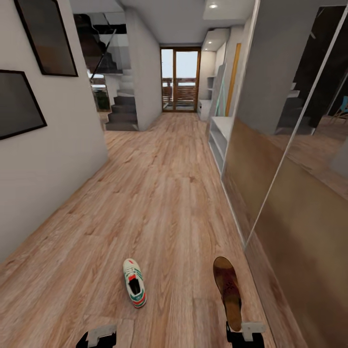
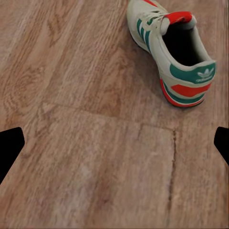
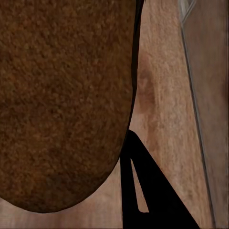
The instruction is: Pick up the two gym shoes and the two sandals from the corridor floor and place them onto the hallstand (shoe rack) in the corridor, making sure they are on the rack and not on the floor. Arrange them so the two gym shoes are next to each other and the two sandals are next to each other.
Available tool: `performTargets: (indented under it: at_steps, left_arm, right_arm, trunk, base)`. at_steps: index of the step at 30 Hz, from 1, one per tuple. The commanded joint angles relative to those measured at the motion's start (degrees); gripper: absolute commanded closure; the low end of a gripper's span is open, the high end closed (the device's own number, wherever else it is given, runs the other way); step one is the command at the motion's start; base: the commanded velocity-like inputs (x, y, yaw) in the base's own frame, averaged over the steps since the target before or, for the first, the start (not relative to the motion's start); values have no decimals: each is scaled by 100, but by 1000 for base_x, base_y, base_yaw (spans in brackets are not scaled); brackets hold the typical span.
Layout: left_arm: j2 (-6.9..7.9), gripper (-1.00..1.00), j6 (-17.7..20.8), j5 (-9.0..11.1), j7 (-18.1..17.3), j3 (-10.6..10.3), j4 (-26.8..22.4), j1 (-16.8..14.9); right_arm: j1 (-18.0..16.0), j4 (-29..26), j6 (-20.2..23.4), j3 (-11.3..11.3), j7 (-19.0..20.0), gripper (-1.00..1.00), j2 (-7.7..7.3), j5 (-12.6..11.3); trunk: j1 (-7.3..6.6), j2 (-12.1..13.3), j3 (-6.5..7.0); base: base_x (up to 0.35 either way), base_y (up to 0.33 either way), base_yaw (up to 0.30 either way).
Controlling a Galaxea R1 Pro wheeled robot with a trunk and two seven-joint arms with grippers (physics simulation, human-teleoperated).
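The right gripper (image 1: 245,332) clamps a grainy brown leather sandal (image 1: 228,289); the left gripper (image 1: 95,337) hangs wide apart over knotty wood-plank corridor floor (image 1: 159,193), near a green-striped white gym shoe (image 1: 134,282); the pale hallstand (image 1: 220,135) stands well ahead.

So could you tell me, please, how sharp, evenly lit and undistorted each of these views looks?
Head view: wide-angle stretch, walls leaning outward; even light; the mirrored wardrobe reflects the corridor; the gym shoe is sharp. Left wrist view: the corridor floor looks slightly soft, the shoe casting a faint shadow. Right wrist view: the sandal is so close it reads as grainy brown texture.
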Motion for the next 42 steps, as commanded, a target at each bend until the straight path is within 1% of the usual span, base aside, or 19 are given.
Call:
performTargets:
  at_steps: [1,7,21,32,37,42]
  left_arm:
    - [-5,-100,-16,-61,21,29,1,-3]
    - [-5,-100,-16,-61,21,29,3,-3]
    - [-5,-100,-16,-60,21,29,-5,-3]
    - [-5,-100,-16,-60,21,29,-7,-3]
    - [-5,-100,-16,-61,21,29,-7,-3]
    - [-5,-100,-24,-59,21,29,-7,4]
  right_arm:
    - [-4,5,1,25,-61,100,-5,60]
    - [-4,5,2,25,-56,100,-8,63]
    - [-4,-4,2,33,-53,100,10,61]
    - [-4,-4,2,36,-55,100,26,54]
    - [-4,-4,2,35,-60,100,26,54]
    - [-4,-4,0,34,-60,100,26,54]
  trunk:
    - [0,-2,-5]
    - [0,-2,-5]
    - [0,-2,-5]
    - [0,-2,-5]
    - [0,-2,-5]
    - [0,-2,-5]
  base:
    - [63,-238,1]
    - [13,-135,0]
    - [1,-7,0]
    - [277,0,23]
    - [252,0,221]
    - [83,0,260]
